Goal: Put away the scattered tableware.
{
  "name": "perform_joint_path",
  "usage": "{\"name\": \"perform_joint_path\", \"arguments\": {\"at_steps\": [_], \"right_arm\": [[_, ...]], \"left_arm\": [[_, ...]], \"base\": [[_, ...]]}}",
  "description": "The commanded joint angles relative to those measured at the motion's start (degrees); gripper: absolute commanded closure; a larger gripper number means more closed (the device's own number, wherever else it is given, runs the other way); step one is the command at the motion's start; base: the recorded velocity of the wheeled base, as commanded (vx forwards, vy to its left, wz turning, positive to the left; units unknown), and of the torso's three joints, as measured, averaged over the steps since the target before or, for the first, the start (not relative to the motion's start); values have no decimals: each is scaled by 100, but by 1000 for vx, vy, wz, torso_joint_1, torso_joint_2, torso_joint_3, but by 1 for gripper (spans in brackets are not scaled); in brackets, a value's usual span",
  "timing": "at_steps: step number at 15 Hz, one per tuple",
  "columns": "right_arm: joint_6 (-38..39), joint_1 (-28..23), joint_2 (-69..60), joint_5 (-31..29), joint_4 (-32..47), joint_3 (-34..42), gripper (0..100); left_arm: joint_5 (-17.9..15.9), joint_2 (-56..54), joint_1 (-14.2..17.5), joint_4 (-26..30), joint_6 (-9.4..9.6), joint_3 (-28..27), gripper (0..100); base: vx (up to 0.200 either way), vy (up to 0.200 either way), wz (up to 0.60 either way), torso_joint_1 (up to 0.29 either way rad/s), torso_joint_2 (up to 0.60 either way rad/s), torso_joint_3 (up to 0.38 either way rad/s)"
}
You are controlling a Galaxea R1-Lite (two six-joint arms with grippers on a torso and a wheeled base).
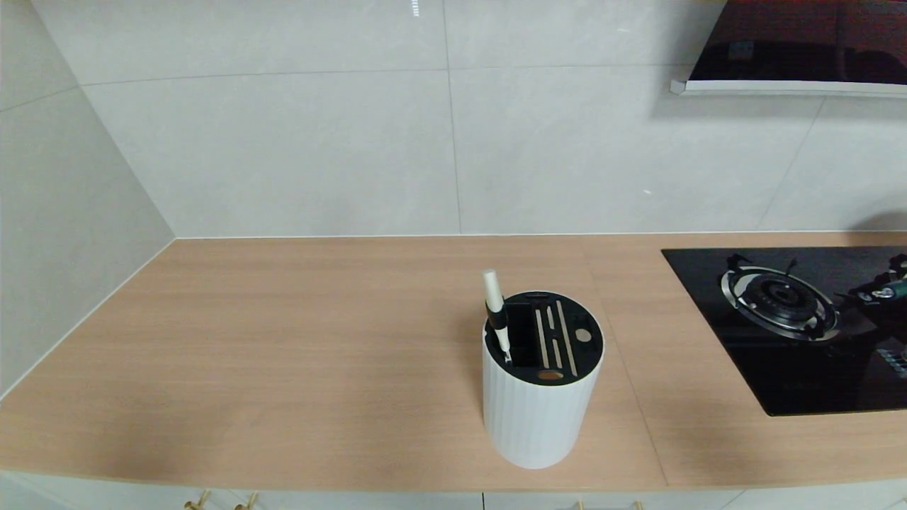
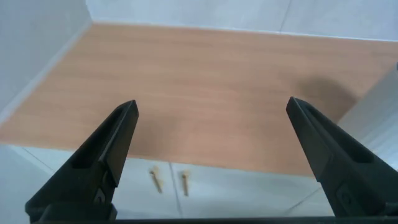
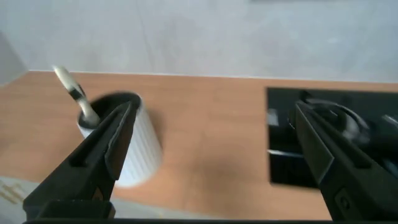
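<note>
Storage stage of the tableware task, judged at or near its close. The utensil [image 1: 495,304], with a cream handle and a black band, stands tilted in an open compartment at the left rim of the holder [image 1: 542,411], handle end upward. The holder is a white ribbed cylinder with a black slotted top, and it sits upright on the counter [image 1: 283,340], near the front edge and right of centre. From the right wrist, the utensil [image 3: 71,90] and holder [image 3: 140,152] lie ahead of the right end effector [image 3: 214,107], which is spread wide, carries nothing, and is well apart from both. The left end effector [image 2: 211,102] is likewise wide and unloaded, poised over the counter's front edge above two brass cabinet handles [image 2: 169,180]. To the right of the holder a black glass hob [image 1: 708,297] is set into the counter, with a ringed burner [image 1: 778,299]. A small greenish item [image 1: 886,289] at the hob's far right edge is too small to identify. A dark range hood [image 1: 801,49] hangs on the tiled wall above. Since the utensil is already seated, the next move probably calls for finding any remaining piece. If the item on the hob proves to be tableware, the right arm is better placed for it, needing a reach across the burner and a grasp along the item's long axis
</note>
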Motion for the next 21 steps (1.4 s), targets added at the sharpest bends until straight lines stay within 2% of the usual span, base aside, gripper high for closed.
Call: {"name": "perform_joint_path", "arguments": {"at_steps": [1, 4, 5, 6, 7, 8, 9, 11, 12, 14, 16, 20, 21], "right_arm": [[0, -321, -844, -166, 281, 132, 0], [-176, -831, -844, -825, 202, 518, 0], [-220, -901, -853, -948, 114, 580, 0], [-255, -1411, -1134, -1010, -88, 747, 0], [-404, -1490, -1415, -702, -123, 1002, 0], [-448, -1481, -1415, -869, -255, 1292, 0], [-448, -1481, -1415, -1115, -527, 1652, 0], [-475, -1481, -1415, -1089, -1441, 2689, 0], [-422, -1481, -1415, -913, -1433, 2733, 0], [-237, -1481, -1415, -596, -1195, 2733, 0], [-220, -1481, -1415, -394, -730, 2733, 0], [-149, -1463, -1415, -324, -747, 2733, 0], [-149, -1455, -1415, -52, -747, 2733, 0]], "left_arm": [[-1, -837, 411, 105, 41, 214, 0], [640, -837, 860, -62, 6, 706, 0], [640, -908, 1027, -115, 32, 768, 0], [482, -1330, 1281, -97, 243, 873, 0], [509, -1382, 1343, -203, 463, 1119, 0], [702, -1382, 1343, -423, 410, 1286, 0], [667, -1382, 1343, -581, 357, 1497, 0], [315, -1382, 1343, -906, 383, 2148, 0], [-45, -1382, 1334, -1161, 357, 2411, 0], [-783, -1382, 1334, -1091, 120, 2411, 0], [-1355, -1382, 1334, -1073, 14, 2411, 0], [-1548, -1382, 1343, -1029, 111, 2411, 0], [-1733, -1382, 1334, -906, 234, 2411, 0]], "base": [[0, 0, 0, 0, 0, 0], [0, 0, 0, 0, 0, 0], [0, 0, 0, 0, 0, 0], [0, 0, 0, 0, 0, 0], [0, 0, 0, 0, 0, 0], [0, 0, 0, 0, 0, 0], [0, 0, 0, 0, 0, 0], [0, 0, 0, 0, 0, 0], [0, 0, 0, 0, 0, 0], [0, 0, 0, 0, 0, 0], [0, 0, 0, 0, 0, 0], [0, 0, 0, 0, 0, 0], [0, 0, 0, 0, 0, 0]]}}
